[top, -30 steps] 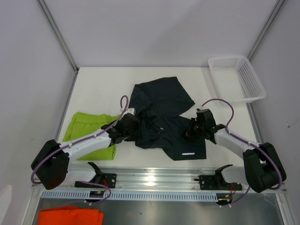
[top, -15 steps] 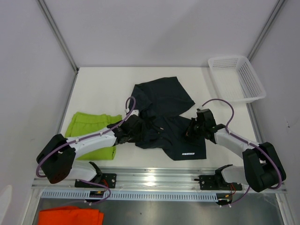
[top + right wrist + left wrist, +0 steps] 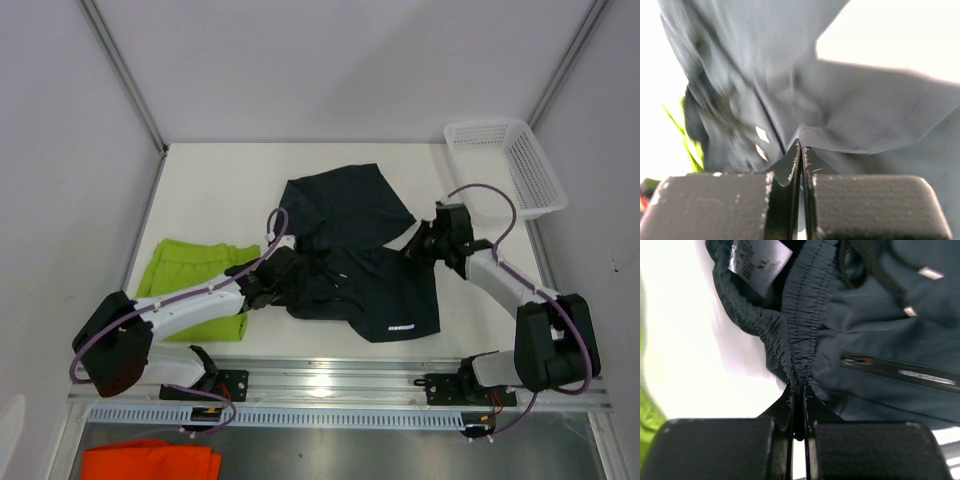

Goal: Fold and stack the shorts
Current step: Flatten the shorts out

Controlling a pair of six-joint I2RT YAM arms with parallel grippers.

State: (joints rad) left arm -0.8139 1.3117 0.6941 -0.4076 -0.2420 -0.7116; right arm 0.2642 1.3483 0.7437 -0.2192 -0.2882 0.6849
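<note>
- Top view: the dark shorts (image 3: 350,265) lie between the left gripper (image 3: 288,283) and the right gripper (image 3: 414,247). The lime shorts (image 3: 190,285) are to the left of the left fingers, and bare table (image 3: 220,180) lies beyond.
- Left wrist: fingers (image 3: 782,412) pressed together, pinching the dark waistband edge.
- Right wrist: fingers (image 3: 787,170) pressed together, pinching a dark hem edge.

Two matching arms, left arm (image 3: 190,308) and right arm (image 3: 500,280), white shells on the long links, bulky black joint housings, purple cables (image 3: 271,228) looping along each, black mounts bolted to a silver rail (image 3: 330,378), matte black grainy fingers (image 3: 715,450)

Dark navy shorts (image 3: 350,255), lime green shorts (image 3: 188,272), white mesh basket (image 3: 487,124), orange cloth (image 3: 150,462), white table (image 3: 220,190).
</note>
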